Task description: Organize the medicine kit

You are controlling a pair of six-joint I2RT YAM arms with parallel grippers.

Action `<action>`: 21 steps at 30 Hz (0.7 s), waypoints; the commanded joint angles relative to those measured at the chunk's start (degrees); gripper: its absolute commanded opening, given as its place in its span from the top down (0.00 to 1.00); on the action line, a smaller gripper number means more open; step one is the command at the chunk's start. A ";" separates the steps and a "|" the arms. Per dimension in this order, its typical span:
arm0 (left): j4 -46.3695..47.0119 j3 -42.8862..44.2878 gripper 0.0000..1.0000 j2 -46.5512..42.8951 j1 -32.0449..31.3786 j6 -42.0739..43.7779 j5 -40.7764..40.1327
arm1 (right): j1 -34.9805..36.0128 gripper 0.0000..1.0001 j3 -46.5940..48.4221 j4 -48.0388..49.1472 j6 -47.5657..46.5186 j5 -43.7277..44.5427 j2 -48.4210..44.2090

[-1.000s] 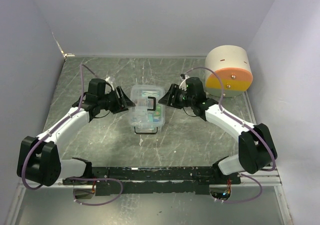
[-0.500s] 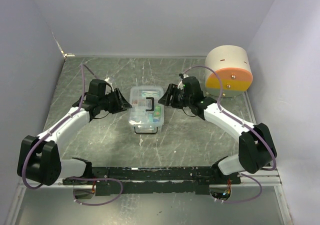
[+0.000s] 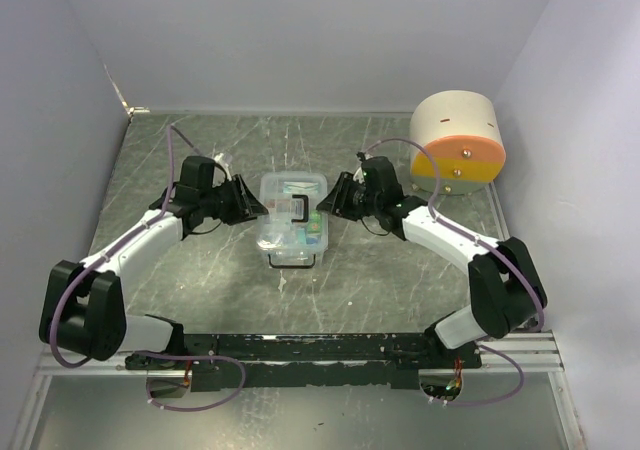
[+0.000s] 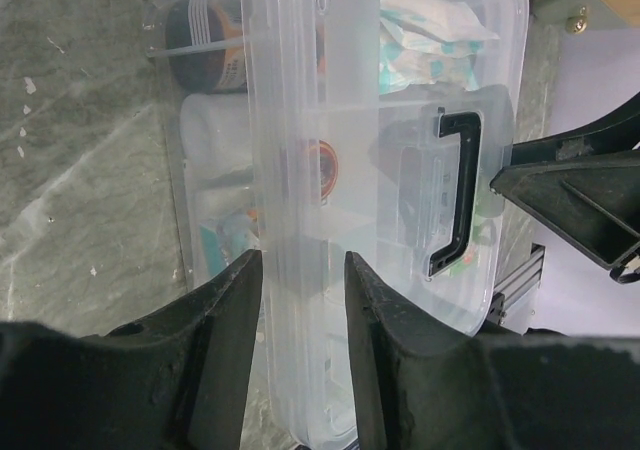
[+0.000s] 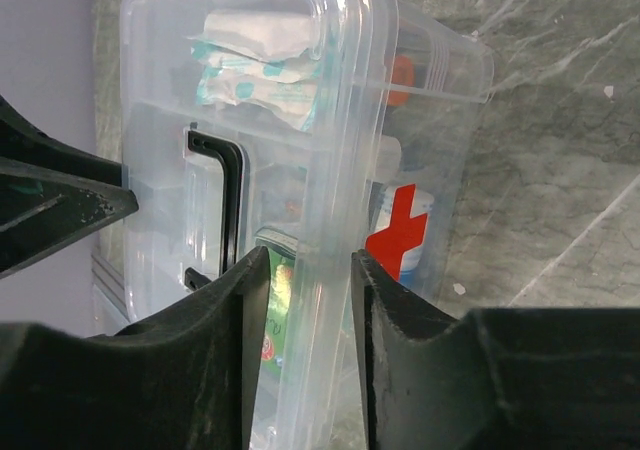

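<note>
The medicine kit (image 3: 292, 220), a clear plastic box with a black handle (image 3: 300, 208), sits closed at mid-table. My left gripper (image 3: 255, 205) is at its left side and my right gripper (image 3: 325, 202) at its right side. In the left wrist view the left gripper (image 4: 303, 260) is part open around the rim of the kit's lid (image 4: 300, 120). In the right wrist view the right gripper (image 5: 310, 255) clasps the opposite lid rim (image 5: 335, 120), beside the red cross (image 5: 398, 232). Packets and a small dark jar show through the plastic.
A big round cream, orange and yellow drum (image 3: 457, 142) stands at the back right, behind the right arm. Grey walls close the table on the left, back and right. Bare marbled tabletop (image 3: 200, 270) lies in front of the kit.
Both grippers stayed at the kit's sides and their jaws narrowed onto the lid's edges. The kit has stayed in place.
</note>
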 commanded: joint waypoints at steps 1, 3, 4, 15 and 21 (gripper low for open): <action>-1.50 0.76 0.50 2.24 -0.10 1.83 -0.74 | 0.13 0.61 -1.77 -1.43 0.78 1.32 1.40; -2.92 2.24 0.43 1.98 -0.10 2.79 -1.97 | 0.21 0.54 2.13 -3.99 -1.80 3.53 1.07; -4.13 3.25 0.39 1.59 -0.10 3.48 -3.16 | 0.07 0.50 4.29 -5.26 -3.32 5.21 1.27; -15.85 5.77 0.03 -11.14 -0.10 9.46 -10.96 | -0.41 0.26 26.34 -9.19 -21.09 7.95 13.17; -16.48 0.26 0.05 -17.96 -0.10 6.05 -4.31 | -0.65 0.24 36.67 -11.87 -36.23 -2.67 23.08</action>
